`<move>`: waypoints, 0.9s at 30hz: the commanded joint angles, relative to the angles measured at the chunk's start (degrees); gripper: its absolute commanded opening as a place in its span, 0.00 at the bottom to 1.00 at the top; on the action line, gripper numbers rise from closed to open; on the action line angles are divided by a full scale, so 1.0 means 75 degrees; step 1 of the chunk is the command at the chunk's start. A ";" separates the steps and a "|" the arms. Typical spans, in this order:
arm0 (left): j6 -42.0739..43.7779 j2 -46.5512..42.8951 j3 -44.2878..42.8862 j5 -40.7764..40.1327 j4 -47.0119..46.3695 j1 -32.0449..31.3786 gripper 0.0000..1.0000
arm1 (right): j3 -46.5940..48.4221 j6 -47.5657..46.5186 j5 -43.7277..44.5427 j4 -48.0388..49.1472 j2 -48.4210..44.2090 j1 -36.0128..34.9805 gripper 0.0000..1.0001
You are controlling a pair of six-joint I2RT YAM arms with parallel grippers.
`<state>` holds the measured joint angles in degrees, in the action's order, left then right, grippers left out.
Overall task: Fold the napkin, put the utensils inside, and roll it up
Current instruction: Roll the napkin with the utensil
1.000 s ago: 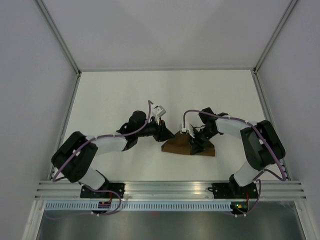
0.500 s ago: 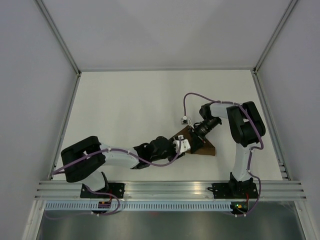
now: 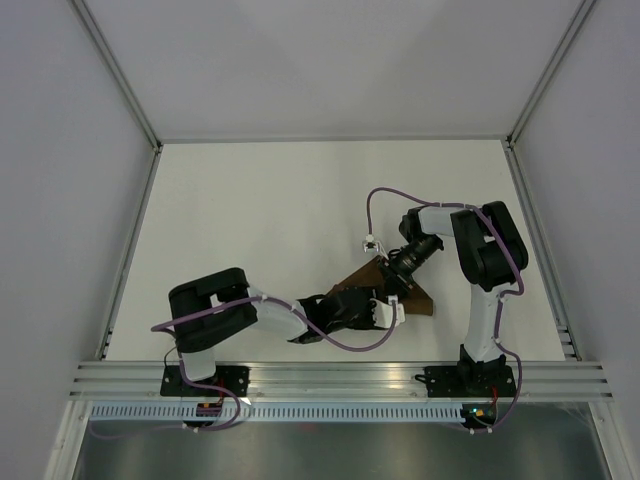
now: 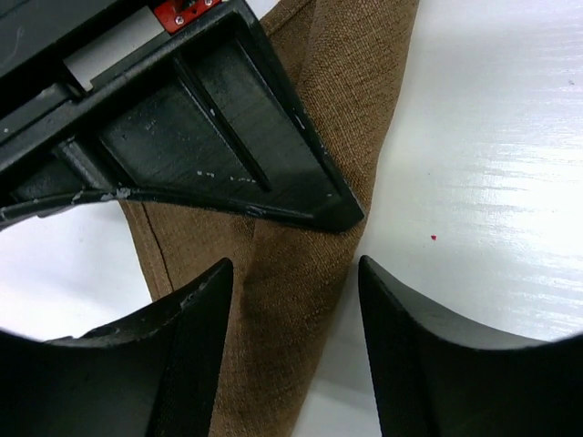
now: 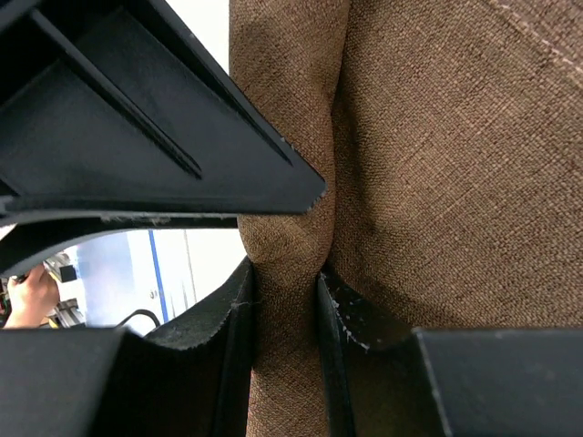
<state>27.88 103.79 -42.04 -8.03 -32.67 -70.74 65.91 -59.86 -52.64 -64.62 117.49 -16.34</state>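
Between the fingers of the right hand [image 5: 287,296] a raised ridge of the napkin [image 5: 437,182] is pinched tight, with both pads pressed into the cloth, so I call that hand closed on the fabric. Just beside it is the left hand [image 4: 291,309]. Its fingers stand apart and straddle a narrow band of the same cloth without clamping it, so I read that one as open. The two hands crowd each other. On each wrist view the other hand's black finger juts in from the upper left, its tip over the cloth, and it blocks much of what I can see. Past the fingers, the white glossy bench [image 4: 492,182] shows on either side of the band. From the overhead camera the napkin lies on the near half of the bench, right of centre, as a small dark wedge between the arms. Both hands and wrists cover most of it, and I cannot make out anything lying in its folds. A purple cable [image 3: 371,210] loops up from the right wrist, a metal rail [image 3: 340,372] runs along the near edge, and pale walls [image 3: 60,120] close in the sides. Up close the cloth is a matte dark brown with a coarse weave. It has a stitched hem along one edge and is gathered into soft lengthwise creases.
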 commanded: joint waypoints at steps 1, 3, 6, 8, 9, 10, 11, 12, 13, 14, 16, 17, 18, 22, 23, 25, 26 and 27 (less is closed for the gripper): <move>0.0537 0.0224 -0.0265 0.0004 0.0042 -0.0013 0.61 | -0.0093 -0.0563 0.1242 0.0882 0.0412 -0.0013 0.01; 0.0513 0.0259 -0.0289 0.0086 0.0206 -0.0013 0.55 | -0.0081 -0.0574 0.1242 0.0882 0.0436 -0.0013 0.01; 0.0408 0.0283 -0.0312 0.0366 0.0405 -0.0013 0.35 | -0.0069 -0.0551 0.1242 0.0893 0.0459 -0.0025 0.01; 0.0221 0.0364 -0.0429 0.0438 0.0733 -0.0013 0.22 | -0.0081 -0.0527 0.1218 0.0905 0.0436 -0.0013 0.03; 0.0162 0.0388 -0.0453 0.0554 0.0850 -0.0013 0.13 | -0.0081 -0.0504 0.1230 0.0917 0.0413 -0.0013 0.06; 0.0023 0.0411 -0.0453 0.0613 0.0898 -0.0013 0.10 | -0.0081 -0.0480 0.1218 0.0928 0.0389 -0.0013 0.08; -0.0048 0.0400 -0.0430 0.0672 0.0910 -0.0013 0.06 | -0.0093 -0.0480 0.1207 0.0929 0.0354 -0.0013 0.13; -0.0142 0.0388 -0.0430 0.0765 0.0922 -0.0013 0.03 | -0.0093 -0.0457 0.1195 0.0917 0.0238 -0.0013 0.17; -0.0317 0.0400 -0.0430 0.0824 0.0968 -0.0002 0.02 | -0.0116 -0.0457 0.1183 0.0905 0.0156 -0.0001 0.21; -0.0388 0.0377 -0.0418 0.0906 0.0980 0.0010 0.02 | -0.0128 -0.0434 0.1160 0.0905 0.0074 0.0010 0.31; -0.0633 0.0341 -0.0371 0.1035 0.0980 0.0045 0.02 | -0.0116 -0.0433 0.1066 0.0835 -0.0218 0.0034 0.40; -0.0705 0.0318 -0.0336 0.1268 0.0992 0.0080 0.02 | -0.0104 -0.0422 0.1019 0.0730 -0.0336 0.0057 0.47; -0.0775 0.0295 -0.0336 0.1433 0.1015 0.0104 0.02 | -0.0081 -0.0445 0.0915 0.0660 -0.0593 0.0092 0.50; -0.1150 0.0271 -0.0417 0.1960 0.1354 0.0326 0.02 | 0.0012 -0.0352 0.0645 0.0495 -0.1344 0.0268 0.60; -0.1209 0.0259 -0.0418 0.2089 0.1460 0.0373 0.02 | 0.0024 -0.0224 0.0598 0.0530 -0.1496 0.0361 0.61; -0.1396 0.0224 -0.0476 0.2452 0.1647 0.0560 0.02 | 0.0071 0.0022 0.0446 0.0623 -0.1930 0.0583 0.63; -0.1490 0.0224 -0.0500 0.2744 0.1799 0.0642 0.02 | 0.0095 0.0082 0.0364 0.0659 -0.2221 0.0654 0.63; -0.1572 0.0224 -0.0546 0.2898 0.1963 0.0713 0.02 | 0.0106 0.0140 0.0293 0.0682 -0.2363 0.0759 0.63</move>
<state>23.59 104.71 -45.91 4.23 -26.81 -66.70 65.41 -59.33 -48.25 -61.95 105.10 -12.58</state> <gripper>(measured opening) 0.100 0.632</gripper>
